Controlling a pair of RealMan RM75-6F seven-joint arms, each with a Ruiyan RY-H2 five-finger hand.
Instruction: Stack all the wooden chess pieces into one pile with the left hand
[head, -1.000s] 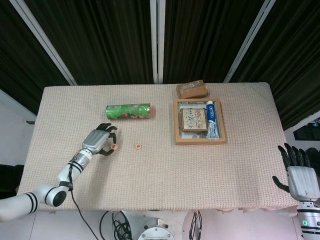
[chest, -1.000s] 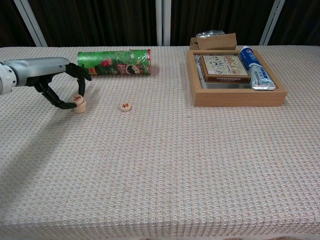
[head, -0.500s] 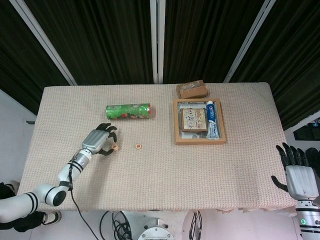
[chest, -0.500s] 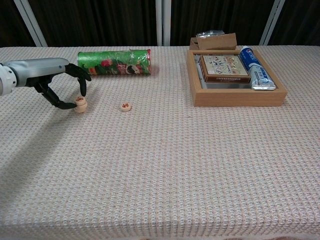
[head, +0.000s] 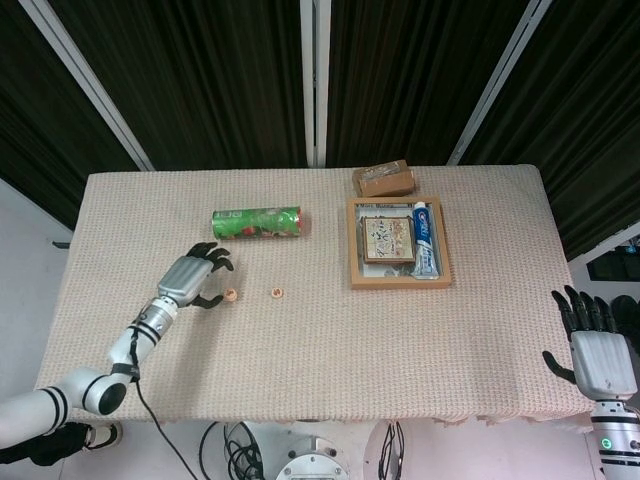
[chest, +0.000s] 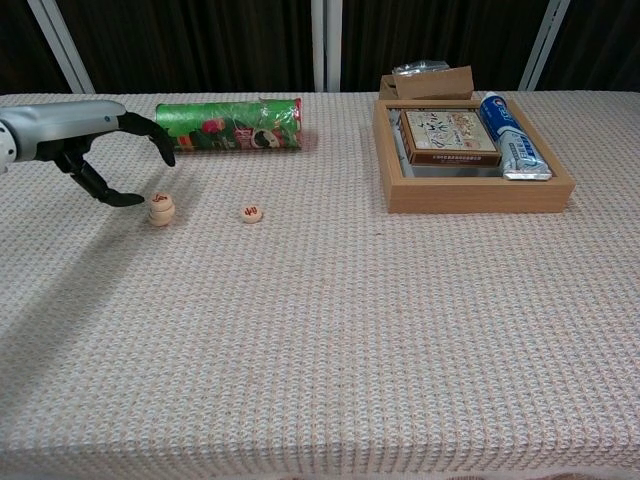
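Note:
A small pile of round wooden chess pieces (chest: 160, 208) stands on the cloth, also seen from above as the pile (head: 230, 295). One more wooden piece (chest: 252, 213) lies alone to its right, the same single piece (head: 276, 293) in the head view. My left hand (chest: 100, 150) hovers just left of the pile with fingers spread and curved, holding nothing; the left hand (head: 188, 280) shows clear of the pile from above. My right hand (head: 598, 350) hangs open off the table's right edge.
A green snack can (chest: 228, 125) lies on its side behind the pieces. A wooden tray (chest: 480, 190) at the right holds a box and a toothpaste tube (chest: 508, 135). A brown box (chest: 432, 82) sits behind the tray.
My left hand has let go of the top piece and drawn back up and to the left. The pile stays standing. The right hand is nearly still.

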